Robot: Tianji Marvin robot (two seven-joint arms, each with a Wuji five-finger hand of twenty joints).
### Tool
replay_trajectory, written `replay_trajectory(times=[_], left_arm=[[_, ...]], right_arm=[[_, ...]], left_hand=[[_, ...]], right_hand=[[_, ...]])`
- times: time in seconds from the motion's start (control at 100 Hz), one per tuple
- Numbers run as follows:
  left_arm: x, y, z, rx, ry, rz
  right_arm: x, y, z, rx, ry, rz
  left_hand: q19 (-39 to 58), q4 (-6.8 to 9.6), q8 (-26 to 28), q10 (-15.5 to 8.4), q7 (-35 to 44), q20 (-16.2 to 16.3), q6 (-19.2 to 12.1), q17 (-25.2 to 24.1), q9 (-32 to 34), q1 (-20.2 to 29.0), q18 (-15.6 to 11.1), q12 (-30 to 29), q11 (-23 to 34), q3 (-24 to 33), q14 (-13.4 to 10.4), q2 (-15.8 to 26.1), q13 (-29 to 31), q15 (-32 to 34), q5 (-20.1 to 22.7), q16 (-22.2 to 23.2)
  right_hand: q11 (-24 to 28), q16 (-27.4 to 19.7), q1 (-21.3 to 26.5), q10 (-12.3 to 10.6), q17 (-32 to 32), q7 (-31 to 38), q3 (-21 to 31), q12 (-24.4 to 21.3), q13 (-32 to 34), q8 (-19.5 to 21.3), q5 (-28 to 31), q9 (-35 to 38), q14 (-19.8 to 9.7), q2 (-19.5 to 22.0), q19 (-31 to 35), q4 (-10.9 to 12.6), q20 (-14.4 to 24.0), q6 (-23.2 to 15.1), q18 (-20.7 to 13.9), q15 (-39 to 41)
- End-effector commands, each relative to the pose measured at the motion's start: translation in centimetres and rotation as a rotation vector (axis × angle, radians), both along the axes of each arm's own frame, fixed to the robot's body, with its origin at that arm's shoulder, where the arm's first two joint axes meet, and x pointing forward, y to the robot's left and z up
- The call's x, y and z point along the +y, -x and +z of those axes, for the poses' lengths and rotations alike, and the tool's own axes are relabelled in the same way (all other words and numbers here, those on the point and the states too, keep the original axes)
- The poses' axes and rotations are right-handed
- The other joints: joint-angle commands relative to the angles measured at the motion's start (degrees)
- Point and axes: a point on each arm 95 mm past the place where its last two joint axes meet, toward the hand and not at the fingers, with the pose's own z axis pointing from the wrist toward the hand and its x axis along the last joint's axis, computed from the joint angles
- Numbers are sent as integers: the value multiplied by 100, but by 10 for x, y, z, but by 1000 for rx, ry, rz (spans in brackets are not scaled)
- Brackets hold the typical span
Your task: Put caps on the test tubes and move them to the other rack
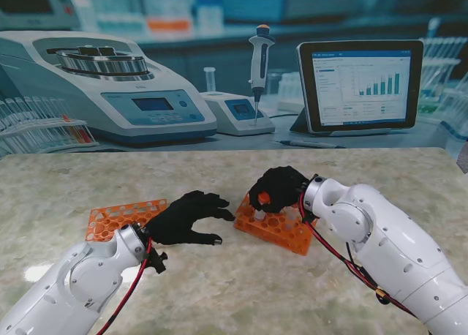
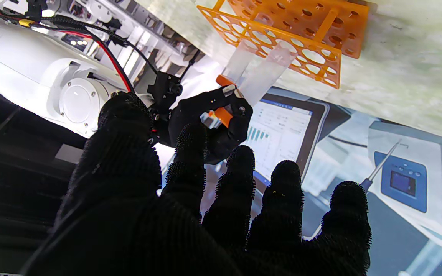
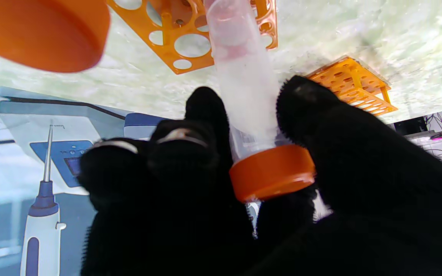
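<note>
Stand view: the left hand (image 1: 186, 218) hovers spread and empty above the counter (image 1: 234, 291), an empty orange rack (image 1: 117, 218) just behind it. The right hand (image 1: 278, 189) pinches a capped test tube (image 1: 260, 207) standing in the second rack (image 1: 278, 229).

Left wrist view: a second, capped tube (image 2: 269, 73) stands beside the held one.

Right wrist view: fingers (image 3: 205, 115) close around the tube below its orange cap (image 3: 272, 172).

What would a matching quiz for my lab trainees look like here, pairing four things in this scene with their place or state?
Things:
1. right hand
2. left hand
3. capped tube
4. left rack

Places or states:
A. holds no tubes that can be seen
B. closed around a tube over the right rack
C. fingers spread, holding nothing, between the two racks
D. clear body, orange cap, gripped between black fingers

Pairs: 1-B, 2-C, 3-D, 4-A
</note>
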Motion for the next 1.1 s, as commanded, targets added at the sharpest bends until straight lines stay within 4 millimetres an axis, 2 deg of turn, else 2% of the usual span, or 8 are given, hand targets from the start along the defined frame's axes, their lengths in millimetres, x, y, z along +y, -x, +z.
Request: replay_trajectory(times=[0.0,0.41,0.66,0.71,0.73,0.79,0.88,1.09], left_arm=[[-1,1,1,0,-5,-5],[-1,1,1,1,-5,-5],[0,1,1,1,-4,-3],[0,1,1,0,-4,-1],[0,1,1,0,-4,0],[1,1,1,-1,-4,2],[1,1,1,-2,-4,4],[1,1,1,-1,-6,6]], right_arm=[[-1,0,-8,17,25,-7],[-2,-1,-8,33,72,-8],[2,-3,-15,44,87,-6],[3,-3,-17,41,86,-4],[3,-3,-18,38,86,-3],[3,-2,-19,34,97,2],[3,-2,-21,33,103,3],[3,1,-23,36,79,-4]], left_hand=[[-280,-118,-38,-45,-84,-149,-125,-41,55,12,-13,-75,-81,-91,-54,152,26,-62,-19,-104],[-287,-117,-37,-51,-87,-145,-120,-44,59,13,-14,-75,-78,-89,-51,155,26,-61,-24,-104],[-289,-119,-35,-44,-82,-142,-126,-41,59,-1,-14,-75,-78,-95,-58,161,28,-59,-12,-103],[-287,-119,-36,-45,-85,-141,-129,-38,54,4,-10,-75,-79,-93,-22,165,37,-56,-17,-101],[-287,-119,-36,-50,-85,-140,-132,-37,53,-1,-9,-75,-79,-95,-15,166,38,-55,-19,-100],[-287,-120,-33,-48,-80,-140,-140,-37,54,-7,-10,-74,-78,-96,0,174,47,-52,-10,-98],[-294,-121,-32,-50,-79,-142,-133,-49,57,-15,-17,-73,-76,-97,-12,189,46,-55,-12,-97],[-312,-123,-31,-49,-82,-148,-136,-64,51,-23,-18,-73,-78,-101,-16,197,40,-58,-19,-97]], right_hand=[[196,-46,1071,-950,43,989,1706,-54,-184,333,800,606,-340,1220,-3,773,-45,19,49,-41],[148,-105,1102,-934,-23,944,1591,-83,-203,306,725,483,-233,1306,-186,689,-68,45,117,-234],[-516,-368,1187,-848,-689,457,1157,-685,-251,-54,389,54,-59,976,-601,-30,57,194,323,-1374],[-736,-380,1240,-827,-1063,251,858,-829,-434,-240,277,-108,17,634,-799,-368,57,189,381,-1774],[-848,-311,1229,-824,-1214,292,689,-835,-521,-586,188,-181,28,480,-866,-496,82,122,390,-1940],[-1067,-279,1088,-792,-1595,436,307,-868,-753,-1126,-136,-370,67,398,-1000,-629,89,32,425,-2238],[-1347,-338,809,-725,-2024,975,-146,-929,-1056,-2014,-778,-625,136,418,-1101,-639,39,71,471,-2519],[-1804,-985,362,-646,-3216,719,-733,-1488,-2011,-2623,-1454,-1316,472,490,-1788,-651,-166,418,833,-3809]])
